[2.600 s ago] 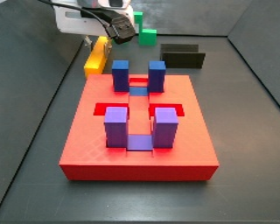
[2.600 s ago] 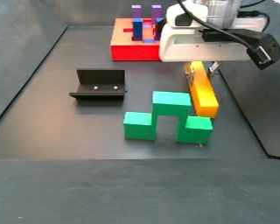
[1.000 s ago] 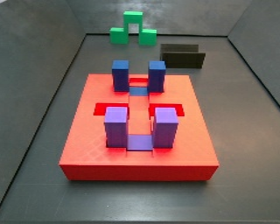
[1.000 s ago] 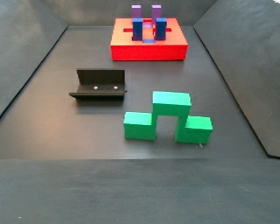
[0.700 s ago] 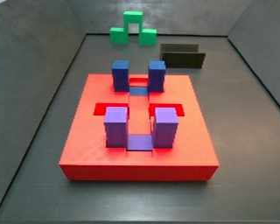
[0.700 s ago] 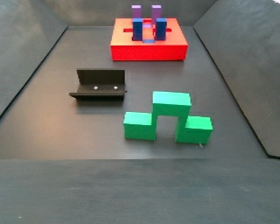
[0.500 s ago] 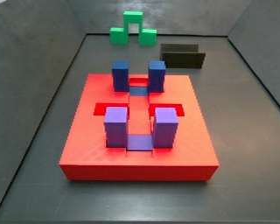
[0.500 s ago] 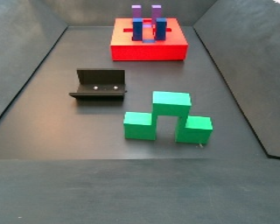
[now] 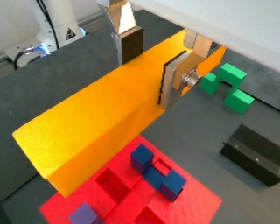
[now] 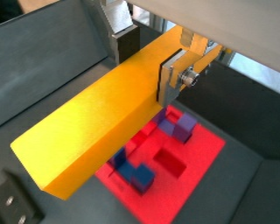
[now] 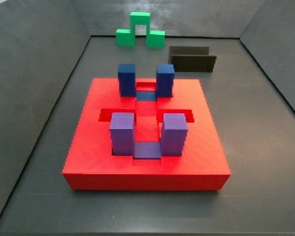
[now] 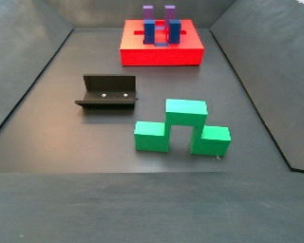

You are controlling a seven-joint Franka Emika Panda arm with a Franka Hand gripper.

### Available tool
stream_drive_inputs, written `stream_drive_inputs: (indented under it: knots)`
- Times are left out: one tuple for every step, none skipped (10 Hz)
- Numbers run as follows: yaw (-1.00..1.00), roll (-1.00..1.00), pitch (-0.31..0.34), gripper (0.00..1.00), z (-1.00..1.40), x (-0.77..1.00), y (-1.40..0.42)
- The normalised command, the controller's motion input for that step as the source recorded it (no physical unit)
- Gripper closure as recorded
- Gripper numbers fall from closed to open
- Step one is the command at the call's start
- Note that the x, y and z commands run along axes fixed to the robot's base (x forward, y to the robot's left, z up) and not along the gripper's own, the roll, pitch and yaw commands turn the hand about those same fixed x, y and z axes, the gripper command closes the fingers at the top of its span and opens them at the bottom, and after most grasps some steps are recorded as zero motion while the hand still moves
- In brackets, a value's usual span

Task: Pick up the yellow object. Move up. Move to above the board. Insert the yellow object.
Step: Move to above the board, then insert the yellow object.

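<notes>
The board [image 11: 144, 152] is the biggest thing here, a flat red slab with square recesses, blue and purple blocks standing on it; in a side view it sits at the far end of the floor [image 12: 66, 104]. Next down, the bar [image 9: 101, 122]: plain yellow-orange, long, smooth faces, sharp edges. Both wrist views show it clamped near its middle between the end effector [image 9: 154, 57] plates, which are closed snug on it, the rest sticking out over the board far below. So pickup and lift look done, and it seems roughly above the board already. What's left is lining up and inserting. Neither side view catches the arm or bar, so it's up high out of frame. Green block [image 12: 180, 128] sits on the near floor, fixture [image 12: 106, 92] to its left.
</notes>
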Motion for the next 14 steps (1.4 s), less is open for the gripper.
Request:
stream_drive_inputs:
  knots:
    - [0.01, 0.04, 0.133, 1.0, 0.05, 0.17, -0.19]
    - [0.0, 0.0, 0.0, 1.0, -0.1, -0.14, 0.0]
    - [0.0, 0.0, 0.0, 1.0, 0.0, -0.06, 0.0]
    - [0.0, 0.02, 0.0, 1.0, 0.0, 0.0, -0.01]
    - [0.0, 0.0, 0.0, 1.0, -0.51, 0.01, -0.39]
    - [0.0, 0.01, 0.0, 1.0, -0.55, 0.22, -0.46]
    - [0.0, 0.03, 0.0, 1.0, -0.76, 0.35, -0.37]
    - [0.0, 0.01, 0.0, 1.0, -0.97, 0.34, -0.27]
    - [0.0, 0.0, 0.0, 1.0, -1.0, 0.26, -0.06]
    - [0.02, 0.0, 0.0, 1.0, -1.0, 0.19, 0.0]
    - [0.03, 0.02, 0.0, 1.0, -1.0, 0.03, 0.0]
    - [0.07, 0.04, 0.0, 1.0, -1.0, -0.05, 0.0]
    - [0.21, 0.0, 0.0, 1.0, -1.0, -0.2, -0.01]
    - [0.32, 0.04, 0.0, 1.0, -0.75, 0.0, -0.07]
